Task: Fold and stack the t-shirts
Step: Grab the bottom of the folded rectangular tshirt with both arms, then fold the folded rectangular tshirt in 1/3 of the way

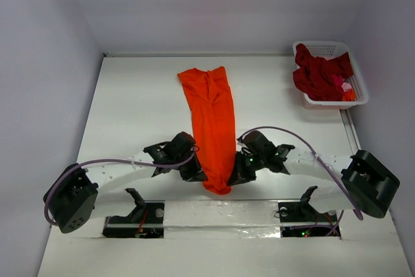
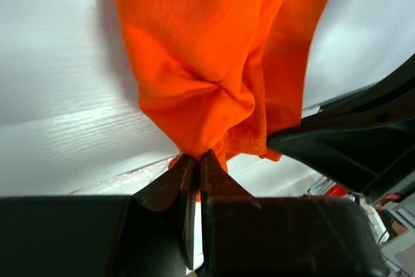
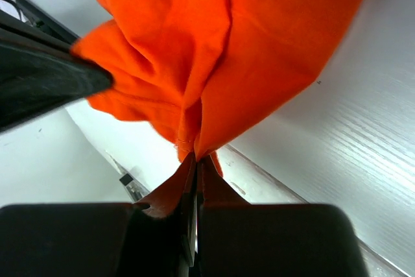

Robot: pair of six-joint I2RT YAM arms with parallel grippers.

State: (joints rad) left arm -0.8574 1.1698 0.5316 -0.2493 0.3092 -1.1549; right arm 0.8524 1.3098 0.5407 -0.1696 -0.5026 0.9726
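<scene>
Item 1: orange-red t-shirt (image 1: 211, 115), gathered into a long narrow strip down the middle of the table (image 1: 130, 108), running from the far-edge side to just short of the near edge.
Item 2: left gripper (image 1: 198, 174), jaws pressed together on the left of the shirt's near end.
Item 3: right gripper (image 1: 235, 176), jaws likewise clamped on the right of that end.
Item 4: dark crimson t-shirts (image 1: 318, 76), heaped in the white lattice basket (image 1: 324, 45) at the far right corner.
</scene>
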